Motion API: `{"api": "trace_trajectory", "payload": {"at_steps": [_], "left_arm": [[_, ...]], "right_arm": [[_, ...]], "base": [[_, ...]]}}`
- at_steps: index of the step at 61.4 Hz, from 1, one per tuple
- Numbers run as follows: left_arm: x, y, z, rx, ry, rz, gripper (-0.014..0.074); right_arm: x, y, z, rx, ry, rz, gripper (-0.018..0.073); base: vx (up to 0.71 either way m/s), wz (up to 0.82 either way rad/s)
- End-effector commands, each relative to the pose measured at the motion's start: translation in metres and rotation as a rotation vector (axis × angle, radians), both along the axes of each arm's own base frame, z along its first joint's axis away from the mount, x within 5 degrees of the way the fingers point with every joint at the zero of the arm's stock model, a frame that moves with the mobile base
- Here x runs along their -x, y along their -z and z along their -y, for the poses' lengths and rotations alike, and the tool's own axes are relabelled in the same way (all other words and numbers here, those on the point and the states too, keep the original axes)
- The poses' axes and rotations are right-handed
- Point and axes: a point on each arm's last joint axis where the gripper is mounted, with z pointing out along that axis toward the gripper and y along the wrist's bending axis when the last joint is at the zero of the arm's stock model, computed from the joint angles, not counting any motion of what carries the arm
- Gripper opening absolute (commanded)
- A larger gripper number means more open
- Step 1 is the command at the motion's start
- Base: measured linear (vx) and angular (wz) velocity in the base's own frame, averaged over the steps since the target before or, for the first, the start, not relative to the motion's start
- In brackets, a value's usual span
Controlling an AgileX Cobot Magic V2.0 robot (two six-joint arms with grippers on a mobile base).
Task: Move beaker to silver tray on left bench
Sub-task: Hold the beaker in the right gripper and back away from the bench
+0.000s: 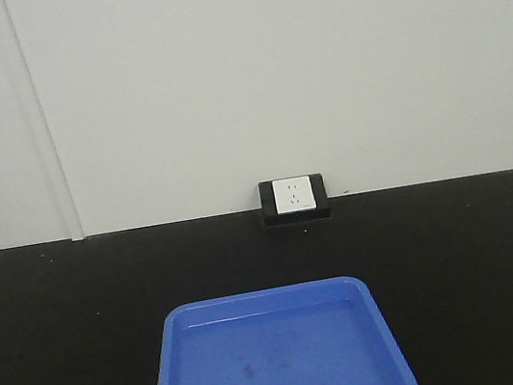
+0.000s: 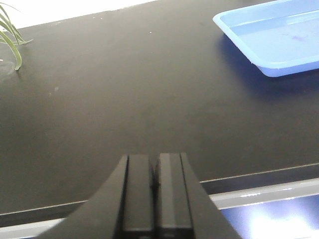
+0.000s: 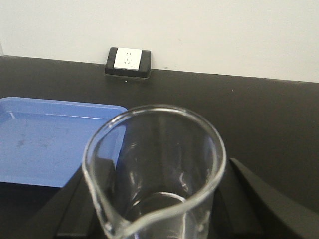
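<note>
glass fills most of my right wrist view: the beaker [image 3: 149,149], clear and plain, stands upright between the two black fingers [image 3: 75,209] of the right claw [image 3: 164,199], with its pouring spout turned toward the camera. the fingers sit against its walls on either side, so this claw is closed only as far as the glass lets it and has the beaker in its grip. i cannot tell whether the base touches the table [image 3: 269,114], because the bottom of the glass runs out of the picture.

on that matte black table the blue tray [image 3: 45,144] lies near the beaker, on its left. farther back a white wall socket [image 3: 128,60] in a black housing sits where the table meets the pale wall [image 3: 199,30].

from the left wrist i see the left claw [image 2: 154,167] with its fingers pressed flat together and nothing between them. it sits over the near edge of the table, where a pale strip [image 2: 269,194] runs along the front. the blue tray shows at the far right of that view and a few green plant leaves [image 2: 12,40] at the far left.

the front camera has the blue tray near and central, with the socket beyond it against the wall.
</note>
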Motion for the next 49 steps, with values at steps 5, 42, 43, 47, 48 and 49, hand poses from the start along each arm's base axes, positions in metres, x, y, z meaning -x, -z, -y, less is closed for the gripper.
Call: {"api": "trace_trajectory", "payload": {"at_steps": [5,42,43,47,48,49], "left_arm": [[-0.0020,-0.0009,0.0011,0.007,0.012,0.069,0.0001],[-0.0020,-0.0009,0.0011,0.007,0.012,0.069,0.0001],[-0.0020,-0.0009,0.0011,0.007,0.012,0.069,0.0001],[-0.0020,-0.0009,0.0011,0.007,0.012,0.069,0.0001],[-0.0020,-0.0009,0.0011,0.007,0.012,0.069,0.0001],[-0.0020,-0.0009,0.0011,0.007,0.012,0.069,0.0001]], "right_arm": [[-0.0010,-0.0146,-0.0024,0.005,-0.029,0.085,-0.0011],[-0.0010,-0.0146,-0.0024,0.005,-0.029,0.085,-0.0011],[-0.0010,-0.0146,-0.0024,0.005,-0.029,0.085,-0.0011],[-0.0010,-0.0146,-0.0024,0.005,-0.029,0.085,-0.0011],[-0.0010,-0.0146,-0.0024,0.005,-0.029,0.085,-0.0011],[-0.0010,-0.0146,-0.0024,0.005,-0.029,0.085,-0.0011]], "base": [[0.00,0.01],[-0.05,-0.02],[-0.14,-0.05],[-0.15,-0.06],[-0.16,-0.07],[-0.17,-0.08]]}}
